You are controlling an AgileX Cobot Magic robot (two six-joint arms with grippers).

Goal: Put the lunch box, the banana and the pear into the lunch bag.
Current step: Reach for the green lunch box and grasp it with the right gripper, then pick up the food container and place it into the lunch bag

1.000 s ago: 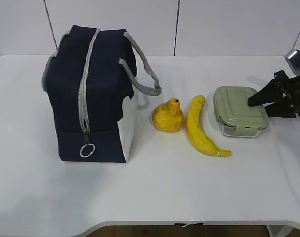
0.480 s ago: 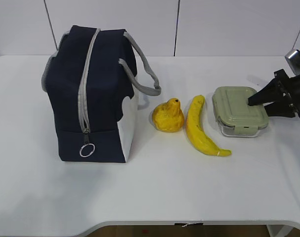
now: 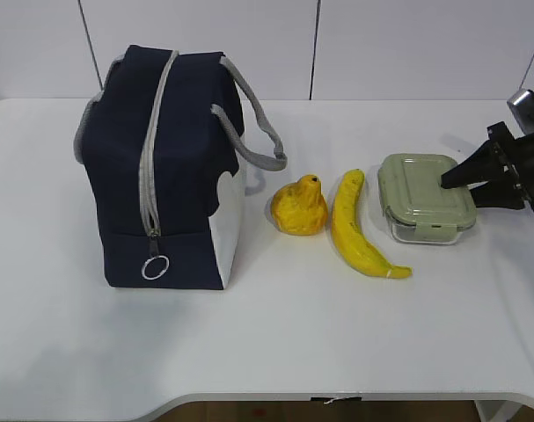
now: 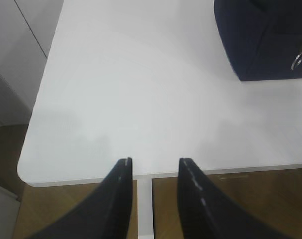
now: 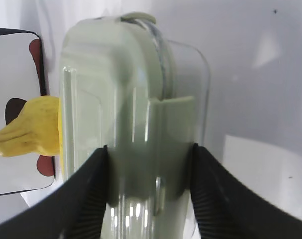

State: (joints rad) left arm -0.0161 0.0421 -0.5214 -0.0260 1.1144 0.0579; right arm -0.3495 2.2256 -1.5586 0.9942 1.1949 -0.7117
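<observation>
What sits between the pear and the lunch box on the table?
In the exterior view, the banana lies between the pear and the lunch box, lengthwise, touching neither; otherwise only bare white table.

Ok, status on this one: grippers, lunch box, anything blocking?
Right gripper at the lunch box, one finger over its lid, the other at its right side, box on table. Left gripper open, empty, over table edge. Lunch bag zipped shut. Banana, pear untouched.
</observation>
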